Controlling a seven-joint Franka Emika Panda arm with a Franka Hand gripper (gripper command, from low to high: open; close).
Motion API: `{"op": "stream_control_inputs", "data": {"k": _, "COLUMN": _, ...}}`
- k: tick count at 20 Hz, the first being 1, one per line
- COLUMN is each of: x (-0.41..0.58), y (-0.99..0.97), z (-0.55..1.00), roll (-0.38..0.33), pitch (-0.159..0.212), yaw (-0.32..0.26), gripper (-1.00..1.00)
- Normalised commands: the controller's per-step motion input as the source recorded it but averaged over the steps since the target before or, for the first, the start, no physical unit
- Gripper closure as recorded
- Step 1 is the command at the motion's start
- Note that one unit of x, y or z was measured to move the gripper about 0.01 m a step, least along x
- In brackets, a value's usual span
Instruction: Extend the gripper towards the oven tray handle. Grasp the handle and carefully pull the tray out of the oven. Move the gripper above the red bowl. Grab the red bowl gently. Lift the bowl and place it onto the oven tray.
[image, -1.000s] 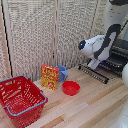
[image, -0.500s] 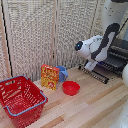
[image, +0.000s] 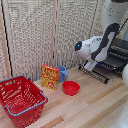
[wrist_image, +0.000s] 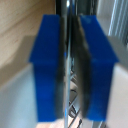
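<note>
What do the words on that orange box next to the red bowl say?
Orange box: it has print and a picture on its front, but all of it is too small and blurred to read.
Nothing else in either view, red bowl included, shows any readable words, numbers or signs.

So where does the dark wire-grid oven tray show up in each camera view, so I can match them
Exterior view: the dark metal wire-grid tray lies at the exterior view's right, partly behind the white robot arm.
Wrist view: thin blurred dark wires and a grey ribbed surface of the tray show past the two blue fingers, which sit close together on a thin dark bar.
Shared landmark: the light wooden tabletop.
</note>
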Motion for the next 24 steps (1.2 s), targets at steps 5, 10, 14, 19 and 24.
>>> {"op": "stream_control_inputs", "data": {"k": 5, "x": 0.244, "y": 0.08, "z": 0.79, "roll": 0.019, "pitch": -0.002, "yaw": -0.031, "gripper": -1.00}}
{"op": "stream_control_inputs", "data": {"k": 10, "x": 0.116, "y": 0.09, "z": 0.72, "roll": 0.109, "pitch": 0.053, "yaw": -0.114, "gripper": -1.00}}
{"op": "stream_control_inputs", "data": {"k": 14, "x": 0.009, "y": 0.18, "z": 0.40, "roll": 0.213, "pitch": 0.099, "yaw": -0.147, "gripper": -1.00}}
{"op": "stream_control_inputs", "data": {"k": 19, "x": 0.000, "y": 0.23, "z": 0.23, "roll": 0.275, "pitch": 0.036, "yaw": -0.205, "gripper": -1.00}}
{"op": "stream_control_inputs", "data": {"k": 24, "x": -0.001, "y": 0.27, "z": 0.26, "roll": 0.255, "pitch": 0.001, "yaw": -0.219, "gripper": -1.00}}
